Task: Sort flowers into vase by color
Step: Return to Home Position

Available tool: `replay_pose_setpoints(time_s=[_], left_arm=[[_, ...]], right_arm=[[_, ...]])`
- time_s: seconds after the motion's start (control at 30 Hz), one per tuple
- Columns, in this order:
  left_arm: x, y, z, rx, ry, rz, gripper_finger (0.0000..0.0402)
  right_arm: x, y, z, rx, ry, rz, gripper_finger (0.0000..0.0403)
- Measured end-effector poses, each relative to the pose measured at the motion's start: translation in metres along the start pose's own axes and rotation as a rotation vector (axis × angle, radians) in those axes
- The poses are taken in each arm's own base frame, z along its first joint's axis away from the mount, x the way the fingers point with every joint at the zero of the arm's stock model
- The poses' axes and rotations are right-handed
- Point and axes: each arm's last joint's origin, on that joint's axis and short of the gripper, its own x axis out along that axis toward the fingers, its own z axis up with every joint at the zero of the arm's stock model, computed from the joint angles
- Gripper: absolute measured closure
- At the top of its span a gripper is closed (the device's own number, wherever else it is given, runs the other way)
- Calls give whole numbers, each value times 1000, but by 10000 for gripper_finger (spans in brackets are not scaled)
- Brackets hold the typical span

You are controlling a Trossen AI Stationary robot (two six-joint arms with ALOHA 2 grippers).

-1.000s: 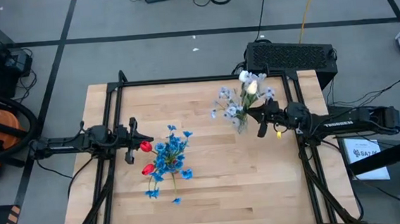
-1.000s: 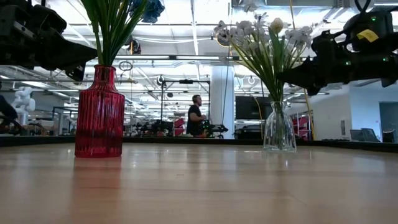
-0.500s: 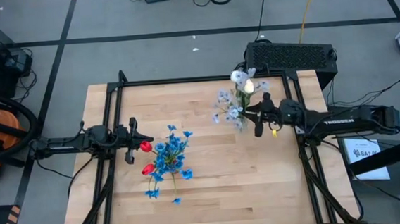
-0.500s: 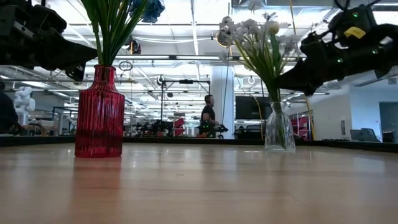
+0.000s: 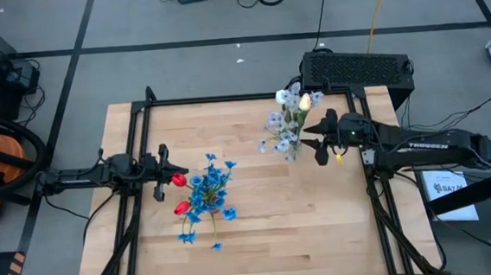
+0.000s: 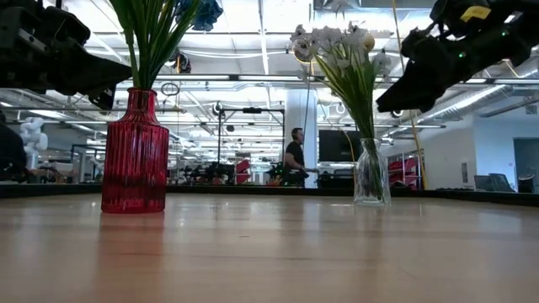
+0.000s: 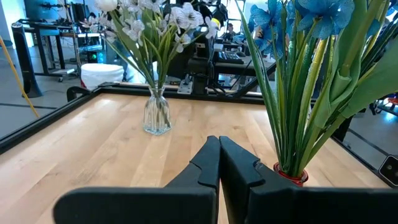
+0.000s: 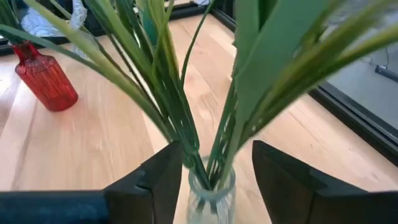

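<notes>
A clear glass vase [image 6: 370,172] at the table's far right holds pale white sprays [image 5: 286,122] and a cream tulip [image 5: 305,101], their green stems [image 8: 186,118] stuck in its mouth. My right gripper [image 8: 214,168] stands open just to the right of the bunch [image 5: 319,141]. Its fingers are on either side of the stems above the vase mouth and do not grip them. A red ribbed vase [image 6: 135,151] left of centre holds blue clusters [image 5: 206,188] and red tulips [image 5: 179,180]. My left gripper [image 7: 219,162] is shut and level beside the red vase [image 5: 159,174].
A black frame rail [image 5: 225,98] runs around the wooden table top. Bare wood lies between the two vases and along the near edge. A person [image 6: 295,160] walks in the room far behind the table.
My right gripper has opened and let go of the stems. It has tipped downward in place beside the glass vase. The white bunch has swung a little toward the table's left and stands straighter in its vase.
</notes>
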Motion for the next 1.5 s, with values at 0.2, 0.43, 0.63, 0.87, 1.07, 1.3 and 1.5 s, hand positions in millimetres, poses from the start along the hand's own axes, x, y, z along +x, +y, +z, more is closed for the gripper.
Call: replay_pose_setpoints(time_s=[0.2,0.43,0.63,0.87,1.07,1.3,1.5], left_arm=[[0,0,0,0,0,0,393],[0,0,0,0,0,0,393],[0,0,0,0,0,0,393],[0,0,0,0,0,0,393],[0,0,0,0,0,0,393],[0,0,0,0,0,0,393],[0,0,0,0,0,0,393]], right_arm=[[-20,-1,2,45,31,-14,214],[-28,-1,4,168,-1,-1,220],[-27,6,-8,134,81,79,246],[-21,19,-29,47,73,211,388],[-17,21,-48,40,-15,269,400],[-22,20,-63,96,-238,397,402],[-25,19,-75,247,-266,439,402]])
